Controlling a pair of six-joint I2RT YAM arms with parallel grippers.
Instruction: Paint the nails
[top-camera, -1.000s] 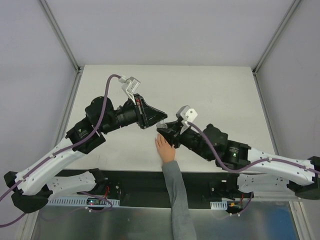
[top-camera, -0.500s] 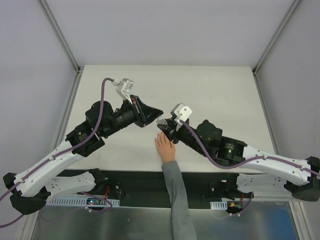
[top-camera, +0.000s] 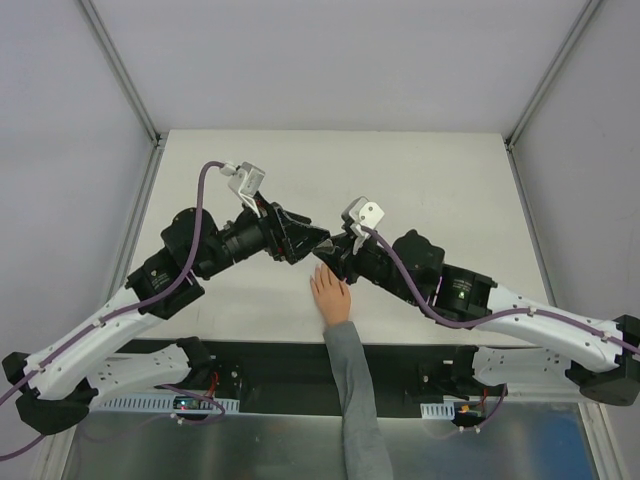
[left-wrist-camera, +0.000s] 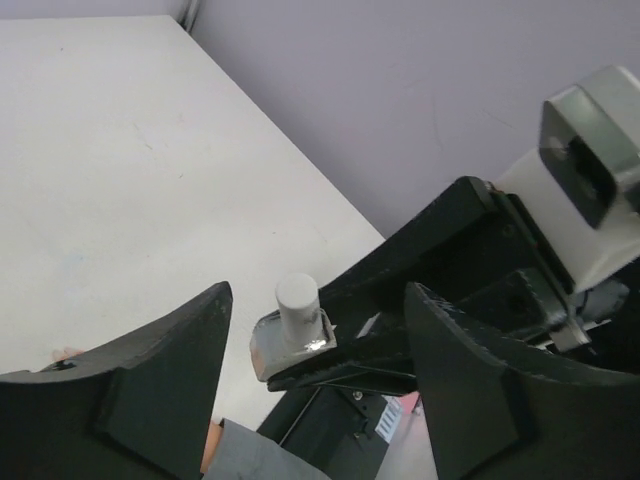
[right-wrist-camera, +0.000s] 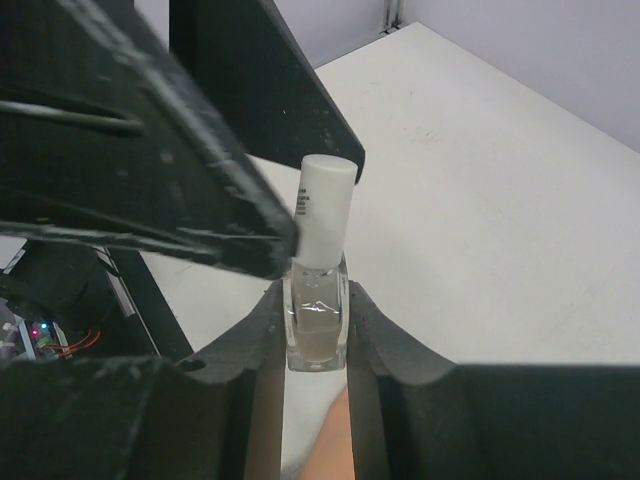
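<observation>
My right gripper (right-wrist-camera: 315, 297) is shut on a small clear bottle (right-wrist-camera: 318, 325) with a white cap (right-wrist-camera: 326, 210), holding it upright by its glass body. My left gripper (left-wrist-camera: 318, 295) is open, one finger on each side of that cap (left-wrist-camera: 297, 298) without touching it. In the top view both grippers meet, the left gripper (top-camera: 316, 240) against the right gripper (top-camera: 332, 256), just above the fingertips of the peach-pink hand (top-camera: 330, 298). The hand lies flat on the table with a grey sleeve (top-camera: 352, 400). The nails are too small to make out and partly hidden under the grippers.
The white table (top-camera: 430, 190) stretches behind and to both sides of the grippers. Metal frame posts (top-camera: 120, 70) rise at the back corners. The black front rail (top-camera: 270, 365) and the arm bases lie along the near edge.
The left gripper's jaws have opened around the bottle's cap. The left arm has swung lower towards the right gripper. The right gripper has shifted slightly up and left with the bottle.
</observation>
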